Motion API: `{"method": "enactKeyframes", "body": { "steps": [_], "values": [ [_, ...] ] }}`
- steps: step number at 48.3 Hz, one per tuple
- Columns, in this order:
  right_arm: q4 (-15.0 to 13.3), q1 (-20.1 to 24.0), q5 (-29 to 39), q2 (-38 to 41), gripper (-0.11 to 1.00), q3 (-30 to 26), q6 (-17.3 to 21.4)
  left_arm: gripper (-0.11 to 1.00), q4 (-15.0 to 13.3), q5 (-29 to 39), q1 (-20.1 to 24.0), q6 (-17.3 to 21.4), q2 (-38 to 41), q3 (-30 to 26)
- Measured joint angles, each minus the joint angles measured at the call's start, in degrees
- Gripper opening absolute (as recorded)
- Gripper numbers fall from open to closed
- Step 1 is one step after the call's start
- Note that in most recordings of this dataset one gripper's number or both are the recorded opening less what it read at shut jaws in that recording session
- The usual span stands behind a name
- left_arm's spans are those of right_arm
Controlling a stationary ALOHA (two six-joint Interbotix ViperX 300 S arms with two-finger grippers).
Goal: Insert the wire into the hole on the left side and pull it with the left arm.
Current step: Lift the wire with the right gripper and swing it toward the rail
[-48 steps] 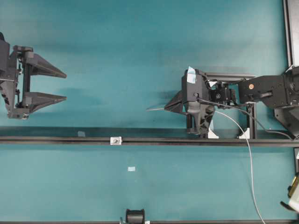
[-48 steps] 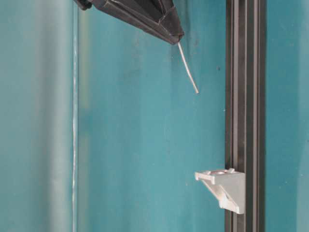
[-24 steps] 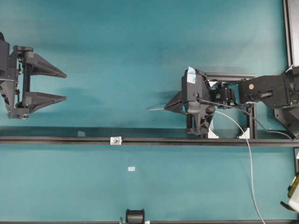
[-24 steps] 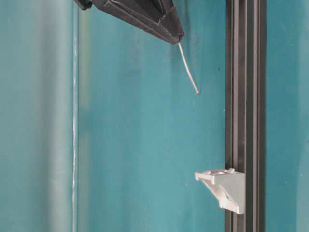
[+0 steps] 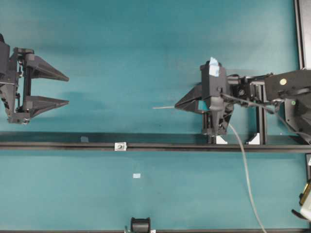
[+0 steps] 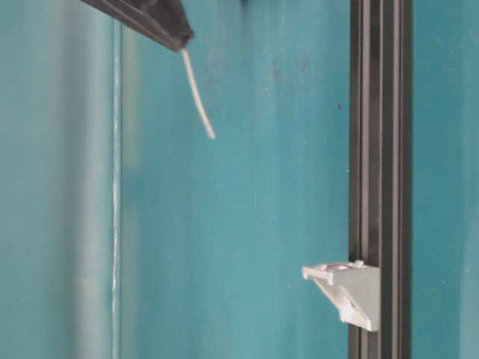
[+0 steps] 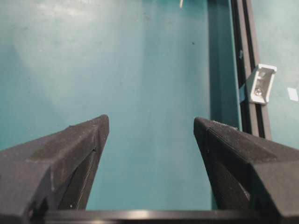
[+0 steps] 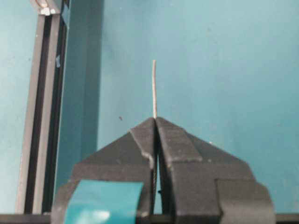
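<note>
- Right gripper [image 8: 154, 122]: nearest item in my right wrist view. Its two fingers are pressed together, clenched on the wire [image 8: 153, 88]. A teal tape patch [image 8: 103, 200] sits on its body.
- Wire: a short, bare end sticks straight out past the fingertips, hanging free above the teal table [image 5: 146, 48]. In the overhead view it points left, toward the other arm, and touches nothing. The rest of it trails behind the gripper and off the bottom edge.
- Black rail [image 5: 97, 145]: runs across the table, just beside the right gripper and parallel to the wire's line.
- Small white block [image 5: 120, 146]: fixed on the rail, left of the wire tip and well apart from it. A screw head shows as a dark dot on its top face. The table-level view gives the same: wire tip up and away, block low on the rail, clear table between them.
- Left gripper [image 5: 67, 89]: farthest from the wire, at the left edge. Fingers spread wide, holding nothing, with only table between them in the left wrist view.
- Status, my judgement: wire grasped, so pickup is done. Still to do: bring the tip to the hole, thread it through, then have the left gripper grasp the emerging end and pull. Roughly the first third complete.
</note>
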Motion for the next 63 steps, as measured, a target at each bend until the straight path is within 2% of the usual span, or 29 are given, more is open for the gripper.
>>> {"method": "enactKeyframes", "body": {
  "steps": [10, 22, 30, 37, 45, 55, 58, 63],
  "values": [
    [0.1, -0.2, 2.7, -4.1, 0.01, 0.0, 0.1, 0.92, 0.0, 0.0, 0.0, 0.0, -0.1, -0.5],
    [0.0, -0.2, 1.9, -5.9, 0.01, 1.4, 0.7, 0.92, 0.0, 0.0, -0.1, -0.5, 0.0, -0.6],
    [0.5, 0.2, -4.0, -5.9, 0.01, 4.3, 3.0, 0.92, 0.0, -0.9, -1.5, -2.4, 0.8, -0.6],
    [1.7, 2.9, -13.0, -5.9, 0.01, 7.4, 3.0, 0.92, 0.0, -4.0, -4.0, -3.4, 2.6, -0.6],
    [5.1, 6.1, -21.2, -4.5, 0.01, 9.1, 2.9, 0.92, 0.0, -9.4, -7.6, -3.4, 7.4, -0.5],
    [9.0, 10.1, -26.2, -0.4, 0.01, 8.9, 0.3, 0.92, 0.0, -20.0, -12.0, -3.4, 15.6, -0.6],
    [11.1, 11.2, -27.8, 1.0, 0.01, 8.7, -1.5, 0.92, 0.0, -23.1, -13.7, -3.4, 18.4, -0.8],
    [16.7, 14.0, -31.6, 3.8, 0.01, 8.2, -6.2, 0.91, 0.0, -26.6, -15.3, -3.4, 23.0, -1.9]
  ]
}}
